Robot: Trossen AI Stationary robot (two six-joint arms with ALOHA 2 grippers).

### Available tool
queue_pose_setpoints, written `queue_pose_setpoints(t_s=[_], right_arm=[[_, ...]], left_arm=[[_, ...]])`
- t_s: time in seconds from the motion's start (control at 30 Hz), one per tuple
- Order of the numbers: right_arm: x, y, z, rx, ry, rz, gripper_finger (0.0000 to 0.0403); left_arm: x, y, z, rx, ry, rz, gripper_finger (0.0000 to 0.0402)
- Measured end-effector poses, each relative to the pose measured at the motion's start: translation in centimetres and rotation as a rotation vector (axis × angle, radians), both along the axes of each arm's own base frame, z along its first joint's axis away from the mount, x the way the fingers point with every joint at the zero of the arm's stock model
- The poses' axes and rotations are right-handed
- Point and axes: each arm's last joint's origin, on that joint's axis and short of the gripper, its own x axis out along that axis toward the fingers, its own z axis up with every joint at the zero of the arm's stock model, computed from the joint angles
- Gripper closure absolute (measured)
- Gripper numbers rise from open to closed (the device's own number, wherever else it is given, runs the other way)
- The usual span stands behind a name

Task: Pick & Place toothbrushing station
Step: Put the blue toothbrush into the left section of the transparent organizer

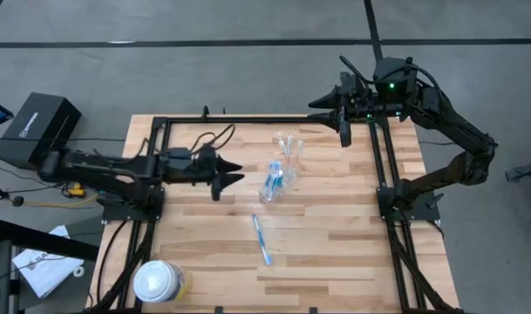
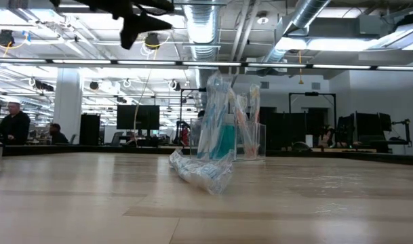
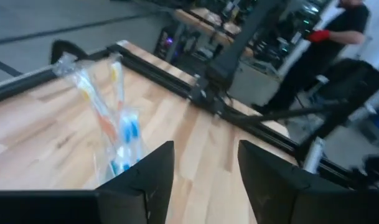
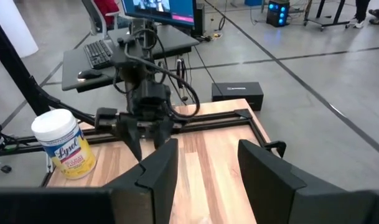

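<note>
A small clear plastic cup [image 1: 289, 155] stands upright on the wooden table [image 1: 335, 253], with wrapped toothbrushes [image 3: 101, 102] standing in it. Their blue parts show through its side. One wrapped blue and white toothbrush [image 1: 262, 239] lies flat on the table nearer the front edge, seen also in the low view [image 2: 201, 173]. My left gripper [image 1: 237, 173] hovers open to the left of the cup, above the table; its fingers [image 3: 158, 168] hold nothing. My right gripper [image 1: 330, 118] waits open, high over the far right corner.
A large round white-topped yellowish container [image 1: 159, 282] stands at the near left corner. A black metal frame [image 1: 248, 119] runs along the far, left and right edges. A black box [image 1: 40, 126] sits off the table at far left. People show in the room beyond.
</note>
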Motion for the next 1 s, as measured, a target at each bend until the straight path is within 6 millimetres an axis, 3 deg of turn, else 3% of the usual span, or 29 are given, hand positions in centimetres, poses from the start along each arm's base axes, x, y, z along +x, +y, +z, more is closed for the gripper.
queue_pose_setpoints(t_s=[0.13,0.43,0.53,0.8,1.0], right_arm=[[0.0,0.0,0.1,0.049,-0.018,-0.016,0.0244],[0.7,0.1,1.4,0.121,-0.167,-0.023,0.0244],[1.3,-0.1,1.4,0.144,-0.188,-0.028,0.0244],[4.7,-0.9,-0.1,0.231,-0.167,-0.038,0.0244],[7.8,-0.8,-1.4,0.242,-0.161,-0.010,0.0244]], left_arm=[[-1.2,-0.1,0.4,-0.009,0.022,-0.050,0.0236],[-0.7,-0.9,-0.4,0.039,0.075,-0.265,0.0233],[-1.0,-1.1,-1.2,0.059,0.162,-0.355,0.0233],[-2.1,-1.5,-3.9,0.114,0.471,-0.521,0.0233],[-0.5,-2.2,-3.7,0.203,0.558,-0.655,0.0233]])
